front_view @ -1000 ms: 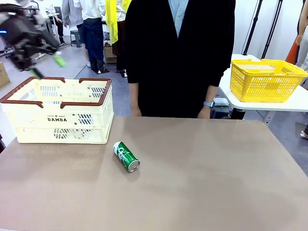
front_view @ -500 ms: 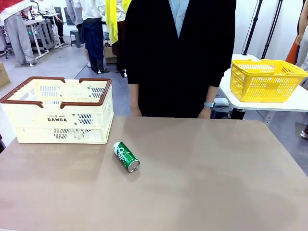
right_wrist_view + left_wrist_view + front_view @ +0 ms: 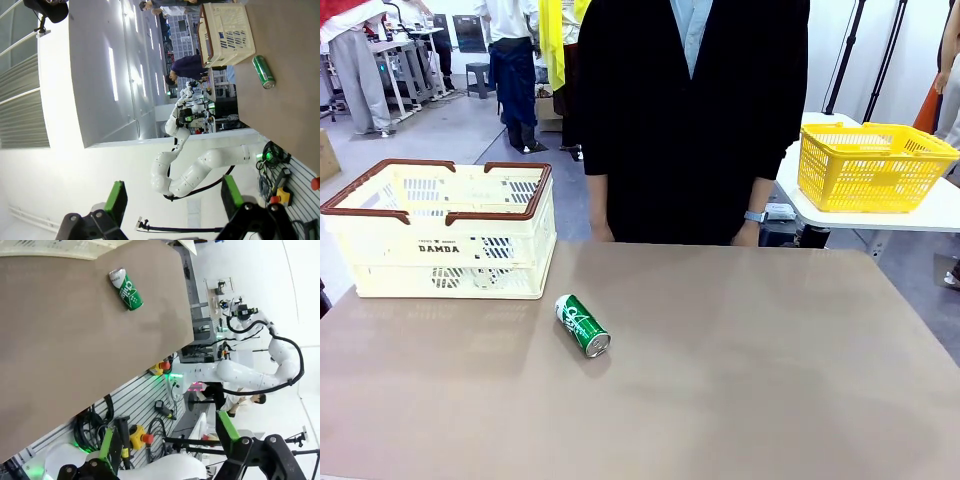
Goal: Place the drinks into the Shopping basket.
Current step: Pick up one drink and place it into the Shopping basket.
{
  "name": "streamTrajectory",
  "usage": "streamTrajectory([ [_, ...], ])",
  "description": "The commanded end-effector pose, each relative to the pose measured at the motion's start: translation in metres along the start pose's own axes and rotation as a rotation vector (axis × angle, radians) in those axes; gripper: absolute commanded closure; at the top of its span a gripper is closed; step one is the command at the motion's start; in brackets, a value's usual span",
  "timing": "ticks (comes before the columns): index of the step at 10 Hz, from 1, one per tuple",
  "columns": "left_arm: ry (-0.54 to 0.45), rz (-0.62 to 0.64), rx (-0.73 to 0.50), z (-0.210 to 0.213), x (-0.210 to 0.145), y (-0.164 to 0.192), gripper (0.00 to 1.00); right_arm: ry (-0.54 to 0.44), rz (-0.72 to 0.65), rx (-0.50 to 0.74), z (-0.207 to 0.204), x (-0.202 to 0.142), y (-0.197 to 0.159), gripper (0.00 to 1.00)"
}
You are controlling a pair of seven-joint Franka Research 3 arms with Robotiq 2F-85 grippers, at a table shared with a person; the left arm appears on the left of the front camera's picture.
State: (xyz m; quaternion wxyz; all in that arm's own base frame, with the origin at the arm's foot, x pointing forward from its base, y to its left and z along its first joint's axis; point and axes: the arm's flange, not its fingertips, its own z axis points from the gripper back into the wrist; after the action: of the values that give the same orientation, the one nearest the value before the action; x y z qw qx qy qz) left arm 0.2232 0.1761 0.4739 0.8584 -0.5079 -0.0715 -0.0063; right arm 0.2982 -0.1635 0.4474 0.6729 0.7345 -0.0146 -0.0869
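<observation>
My left gripper (image 3: 167, 452) has its green-padded fingers (image 3: 106, 444) spread wide with nothing between them, held well off the table (image 3: 75, 355) and clear of everything on it. My right gripper (image 3: 172, 200) is likewise spread open and empty, its fingers (image 3: 116, 197) framing only the room beyond. Past my left fingers the green can (image 3: 126, 289) lies on its side on the brown tabletop, touching nothing; from my right wrist the same green can (image 3: 263, 72) lies on the table just beside the cream-white Shopping basket (image 3: 223, 35). In the front view the green can (image 3: 582, 325) rests tipped over on the table (image 3: 740, 380), silver end toward me, near the basket's right front corner but apart from it. The Shopping basket (image 3: 440, 235) stands upright at the table's left far side, brown handles folded along its rim, black lettering on its front wall. Through the perforated wall something pale shows low inside, but I cannot tell what it is. A person (image 3: 695, 120) in dark clothing stands at the far edge, hands down. A yellow basket (image 3: 872, 165) sits on a separate white table to the right; I cannot tell what it contains.
</observation>
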Motion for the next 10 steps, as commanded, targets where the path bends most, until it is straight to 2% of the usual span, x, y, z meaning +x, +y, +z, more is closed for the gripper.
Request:
streamTrajectory([
  [1,-0.003,-0.016,-0.001,0.0026,-0.0005,-0.0095,0.0,-0.002,-0.018,0.01,-0.0004,-0.0011,0.0067,0.0],
  [10,-0.003,-0.016,-0.001,0.0026,-0.0005,-0.0095,0.0,-0.002,-0.018,0.01,-0.0004,-0.0011,0.0067,0.0],
])
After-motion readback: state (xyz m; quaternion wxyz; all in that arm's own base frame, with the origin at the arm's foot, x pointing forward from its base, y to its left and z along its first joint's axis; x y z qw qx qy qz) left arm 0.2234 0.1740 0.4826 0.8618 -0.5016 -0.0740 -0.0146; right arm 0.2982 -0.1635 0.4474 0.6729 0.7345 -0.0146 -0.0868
